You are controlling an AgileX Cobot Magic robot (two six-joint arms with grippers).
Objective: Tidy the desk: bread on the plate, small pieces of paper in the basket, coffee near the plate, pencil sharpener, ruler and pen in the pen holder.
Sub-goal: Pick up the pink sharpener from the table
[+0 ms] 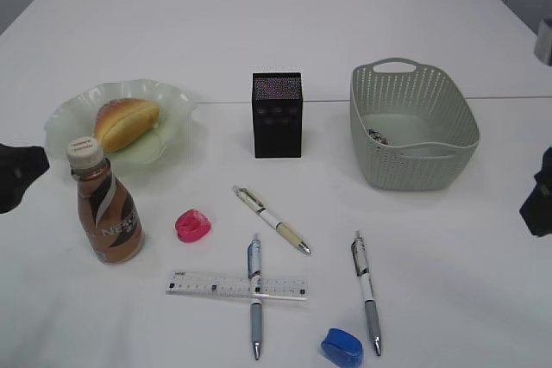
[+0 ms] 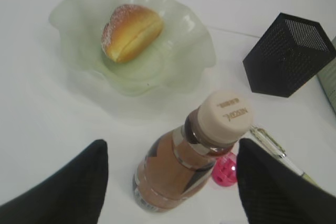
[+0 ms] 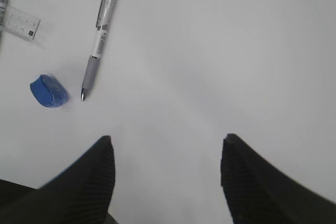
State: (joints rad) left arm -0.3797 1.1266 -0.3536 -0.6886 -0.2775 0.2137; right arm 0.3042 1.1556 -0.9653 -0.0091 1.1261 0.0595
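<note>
Both claws hang released with nothing between the fingers: the left gripper [image 2: 168, 182] spread wide to the left of the coffee bottle [image 1: 105, 213], the right gripper [image 3: 165, 182] over bare table [image 1: 345, 23] well right of the pens.

Taking the black mesh pen holder [image 1: 277, 115] as landmark: the plate [image 1: 172, 105] with the bread [image 1: 126, 121] lies to its left, and the bottle stands in front of that plate, already close to it. The basket [image 1: 414, 122] sits to the holder's right; something small lies inside, possibly paper, though the view is too poor to say.

In front of the holder lie 3 pens: a cream one [image 1: 271, 219], a blue-grey one [image 1: 255, 295] crossing the clear ruler [image 1: 235, 285], and a grey one [image 1: 366, 291]. The pink sharpener [image 1: 192, 225] sits front-left, the blue sharpener [image 1: 341, 347] far front.

Judged by looks, the pens are light, stiff and apt to roll; pinch mid-barrel across the axis. The ruler is thin, flat and slippery, so its edge will be hard to catch, and the pen on it should go first. Both sharpeners are small hard plastic; grip the flat sides.
</note>
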